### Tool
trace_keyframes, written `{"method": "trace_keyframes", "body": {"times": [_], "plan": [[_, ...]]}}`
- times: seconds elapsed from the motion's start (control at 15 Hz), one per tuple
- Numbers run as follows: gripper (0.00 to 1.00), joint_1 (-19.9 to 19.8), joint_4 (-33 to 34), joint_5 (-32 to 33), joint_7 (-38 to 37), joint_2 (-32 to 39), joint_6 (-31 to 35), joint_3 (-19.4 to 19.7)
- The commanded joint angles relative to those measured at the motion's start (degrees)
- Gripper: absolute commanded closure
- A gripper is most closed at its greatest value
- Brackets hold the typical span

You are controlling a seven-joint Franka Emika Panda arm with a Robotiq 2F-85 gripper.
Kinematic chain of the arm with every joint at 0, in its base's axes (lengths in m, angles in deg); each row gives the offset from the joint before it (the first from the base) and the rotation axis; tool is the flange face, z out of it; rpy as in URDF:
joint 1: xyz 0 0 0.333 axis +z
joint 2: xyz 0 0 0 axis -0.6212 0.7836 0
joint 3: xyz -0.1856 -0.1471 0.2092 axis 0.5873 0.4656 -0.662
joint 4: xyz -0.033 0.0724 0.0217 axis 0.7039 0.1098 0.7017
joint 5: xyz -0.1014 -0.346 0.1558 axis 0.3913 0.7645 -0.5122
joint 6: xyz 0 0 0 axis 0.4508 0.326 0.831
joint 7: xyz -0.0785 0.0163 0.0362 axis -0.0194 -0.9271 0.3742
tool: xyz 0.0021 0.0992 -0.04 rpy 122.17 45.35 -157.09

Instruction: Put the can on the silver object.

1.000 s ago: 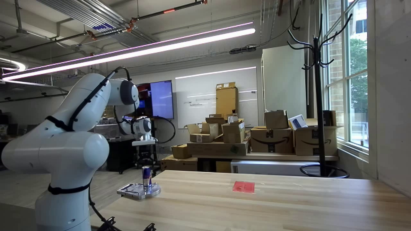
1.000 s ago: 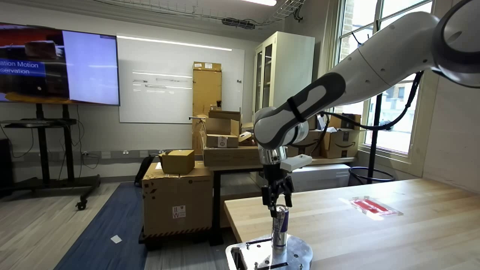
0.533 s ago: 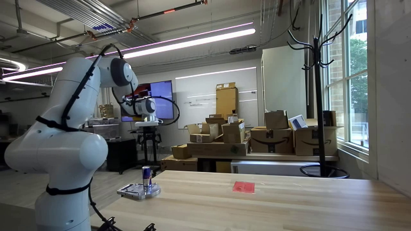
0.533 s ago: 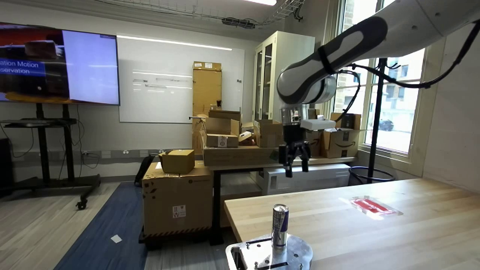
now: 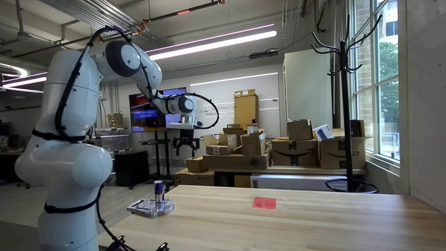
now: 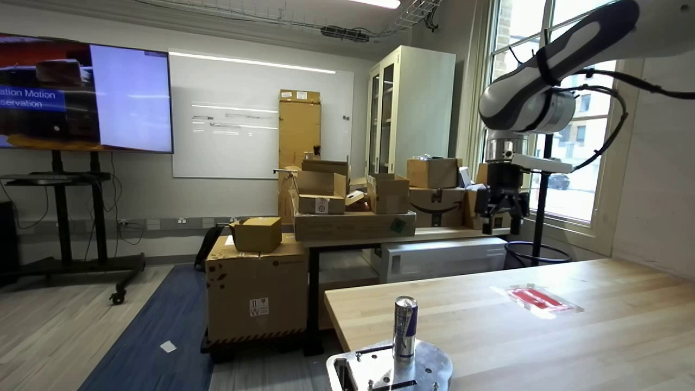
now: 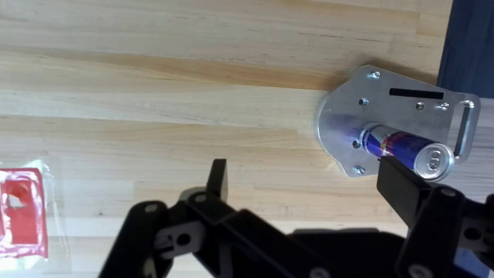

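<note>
The slim blue and silver can (image 5: 159,191) stands upright on the silver object (image 5: 143,208), a flat metal plate with holes and screws at the table's edge. In an exterior view the can (image 6: 405,328) and the plate (image 6: 435,358) show the same. In the wrist view the can (image 7: 397,146) rises from the plate (image 7: 397,110) and one finger covers part of its side. My gripper (image 5: 185,152) is open and empty, well above the table and away from the can. It also shows in an exterior view (image 6: 501,228) and in the wrist view (image 7: 302,173).
A flat red packet (image 5: 264,203) lies on the wooden table (image 5: 296,226); it also shows in the wrist view (image 7: 25,216). Cardboard boxes (image 6: 353,225) are stacked behind the table. A black coat rack (image 5: 345,115) stands near the window.
My open gripper has risen from just above the can and moved away from it, to the right in both exterior views. The can and plate have not moved.
</note>
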Motion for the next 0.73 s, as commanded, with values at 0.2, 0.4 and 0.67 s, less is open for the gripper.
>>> {"method": "trace_keyframes", "body": {"times": [0.2,0.4,0.67], "plan": [[0.00,-2.27,-4.82,-0.03,1.73,-3.79,1.38,2.52],[0.00,-2.97,-6.82,-0.03,2.45,-5.47,2.14,3.45],[0.00,-2.91,-7.15,-0.04,2.45,-5.61,2.38,3.35]]}}
